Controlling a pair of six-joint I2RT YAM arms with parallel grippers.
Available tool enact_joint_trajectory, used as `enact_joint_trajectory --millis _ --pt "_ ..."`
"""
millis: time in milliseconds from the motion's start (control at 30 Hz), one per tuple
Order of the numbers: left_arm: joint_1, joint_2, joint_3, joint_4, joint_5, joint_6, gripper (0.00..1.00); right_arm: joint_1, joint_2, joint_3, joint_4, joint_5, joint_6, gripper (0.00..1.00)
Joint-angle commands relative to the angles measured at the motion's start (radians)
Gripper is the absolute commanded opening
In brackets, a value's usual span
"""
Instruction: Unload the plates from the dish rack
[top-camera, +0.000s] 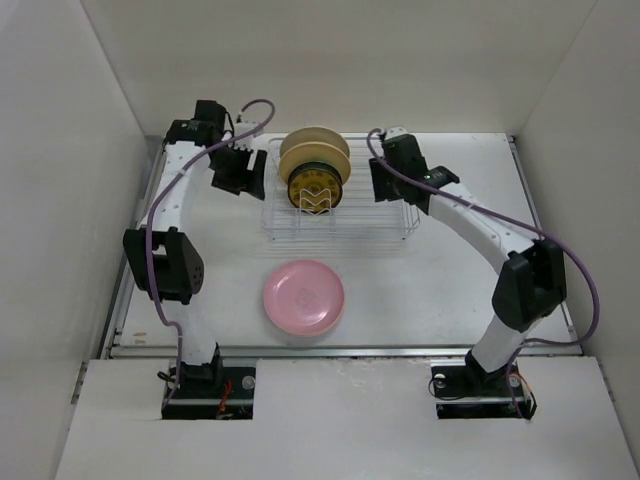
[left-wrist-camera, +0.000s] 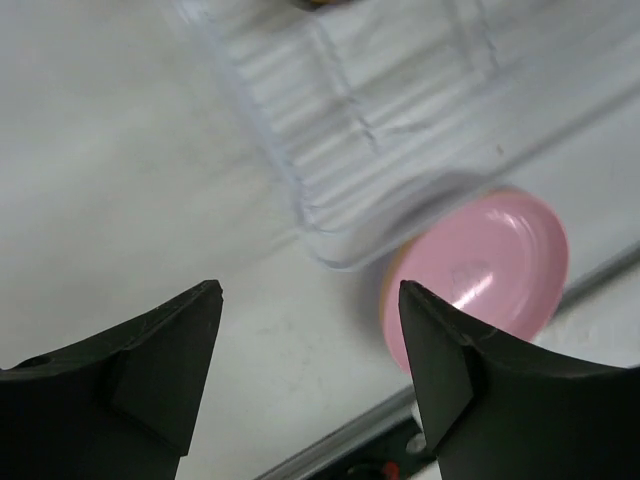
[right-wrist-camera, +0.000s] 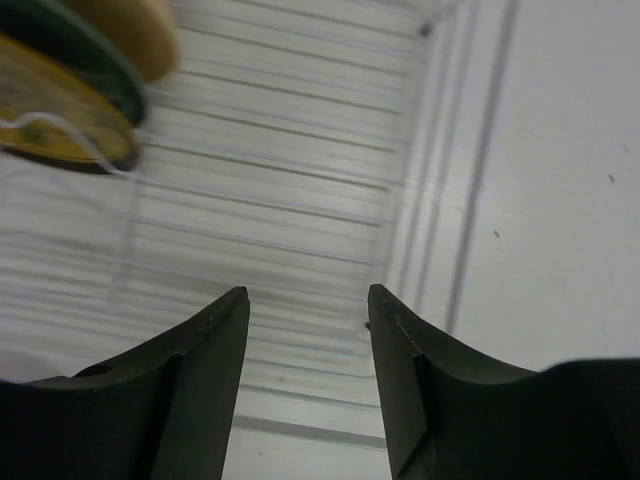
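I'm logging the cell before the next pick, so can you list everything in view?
dish rack: one, silvery-white wire, far middle of the table.
large plates: apparently two, cream-yellow, upright at the rack's far end.
amber-brown plate: one, patterned, upright just in front of the large ones. A dark teal rim behind it may be another plate.
pink plate: one, pink, flat on the table on the near side of the rack.
table: one, white, inside white walls.
arms: two, white with black joints, bases at the near edge.
left tool: one, black, open and empty, left of the rack.
right tool: one, black, open and empty, above the rack's right side.
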Motion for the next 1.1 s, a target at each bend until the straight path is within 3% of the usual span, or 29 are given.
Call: enact_joint_trajectory --millis 0,67,167,433,533,667,733,933,1067 --pt "0.021 -0.024 -0.009 0.141 -0.107 -0.233 0.68 0.093 -0.019 0.075 0.112 -0.081 -0.151 0.57" --pt "0.021 0.118 0.095 0.105 -0.108 -0.260 0.68 0.132 0.089 0.186 0.126 -0.203 -0.171 0.54" --pt "0.021 0.211 0.173 0.060 -0.119 -0.273 0.63 0.133 0.148 0.250 0.150 -0.266 -0.162 0.53" --pt "0.021 0.315 0.201 0.044 -0.097 -0.294 0.51 0.133 0.371 0.480 0.128 -0.279 -0.171 0.47" --pt "0.021 0.335 0.201 0.054 -0.097 -0.294 0.38 0.133 0.403 0.504 0.140 -0.297 -0.171 0.46" --pt "0.021 0.364 0.201 0.054 -0.082 -0.294 0.04 0.133 0.443 0.531 0.140 -0.333 -0.171 0.44" --pt "0.021 0.365 0.201 0.054 -0.082 -0.303 0.00 0.133 0.455 0.531 0.151 -0.333 -0.171 0.44" --pt "0.030 0.374 0.179 0.054 -0.041 -0.313 0.00 0.133 0.507 0.552 0.151 -0.342 -0.171 0.39" --pt "0.030 0.383 0.168 0.054 -0.062 -0.313 0.00 0.133 0.507 0.552 0.151 -0.293 -0.171 0.49"
